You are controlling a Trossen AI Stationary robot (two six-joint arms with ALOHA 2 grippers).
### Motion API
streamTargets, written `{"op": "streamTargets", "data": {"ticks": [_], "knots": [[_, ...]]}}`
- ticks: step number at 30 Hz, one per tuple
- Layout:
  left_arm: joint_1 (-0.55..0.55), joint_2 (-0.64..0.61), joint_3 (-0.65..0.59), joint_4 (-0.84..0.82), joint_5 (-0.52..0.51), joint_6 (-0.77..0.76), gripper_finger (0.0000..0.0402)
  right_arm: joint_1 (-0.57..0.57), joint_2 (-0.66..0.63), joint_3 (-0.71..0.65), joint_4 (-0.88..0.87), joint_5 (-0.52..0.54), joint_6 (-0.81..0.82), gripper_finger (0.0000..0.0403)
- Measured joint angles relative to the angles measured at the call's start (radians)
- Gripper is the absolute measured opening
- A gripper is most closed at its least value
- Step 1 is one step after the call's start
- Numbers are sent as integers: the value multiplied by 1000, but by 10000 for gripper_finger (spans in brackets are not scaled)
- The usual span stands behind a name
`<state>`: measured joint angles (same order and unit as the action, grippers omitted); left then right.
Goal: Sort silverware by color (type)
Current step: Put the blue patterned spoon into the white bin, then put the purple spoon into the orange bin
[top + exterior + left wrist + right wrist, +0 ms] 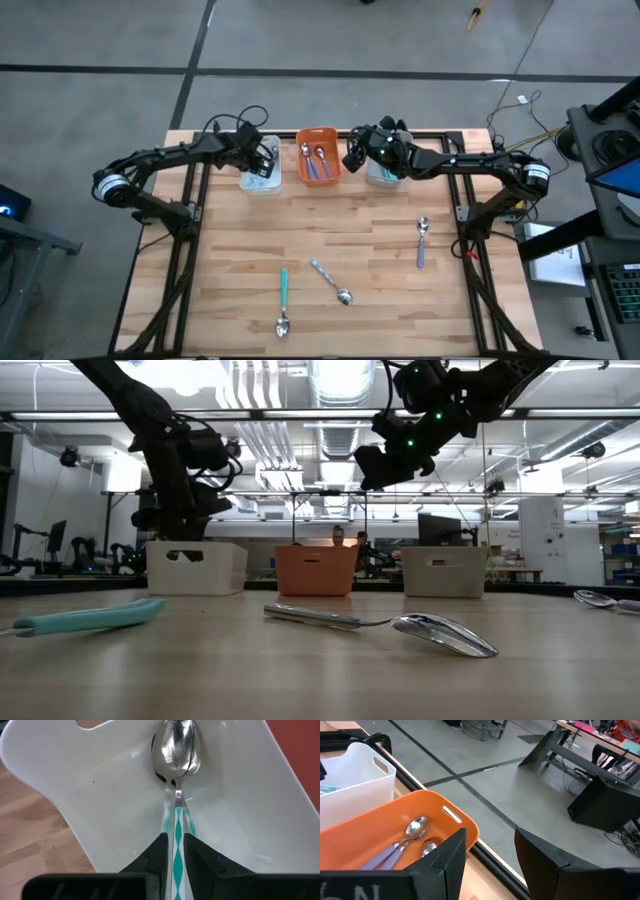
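My left gripper [262, 160] reaches down into the white bin [250, 186] at the far left. In its wrist view the fingers [176, 865] stand slightly open on either side of a teal-handled spoon [177, 775]. That spoon's bowl lies on another spoon's bowl on the bin floor. My right gripper [355, 150] hangs open, holding nothing, between the orange bin [300, 135] and the grey bin [385, 178]. The orange bin holds three purple-handled spoons [402, 845]. On the table lie a teal spoon [283, 300], a pale-blue spoon [330, 282] and a purple spoon [422, 243].
The three bins stand in a row along the far edge, white, orange, grey from left to right. The loose spoons lie in the near half of the wooden table [240, 250], with bare wood between them and the bins.
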<state>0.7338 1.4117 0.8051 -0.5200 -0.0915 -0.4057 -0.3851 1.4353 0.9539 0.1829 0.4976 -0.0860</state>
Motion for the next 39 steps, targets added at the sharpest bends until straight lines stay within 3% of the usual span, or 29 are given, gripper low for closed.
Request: {"op": "streamTargets", "data": {"ticks": [8, 12, 18, 29, 34, 39], "knots": [[-19, -19, -1, 4, -9, 14, 55, 0, 0, 0, 0, 0, 10, 160], [-86, -70, -1, 6, -68, 35, 56, 5, 0, 0, -37, -30, 85, 160], [-267, -188, -26, 45, -180, 90, 56, 30, 0, -1, -170, -223, 282, 160], [-635, -346, -191, 302, -188, 203, 56, 102, 0, 118, -378, -652, 557, 160], [-757, -364, -268, 428, -187, 198, 56, 169, 0, 217, -574, -674, 575, 160], [-788, -355, -299, 493, -188, 196, 56, 218, 0, 271, -749, -674, 620, 160]]}}
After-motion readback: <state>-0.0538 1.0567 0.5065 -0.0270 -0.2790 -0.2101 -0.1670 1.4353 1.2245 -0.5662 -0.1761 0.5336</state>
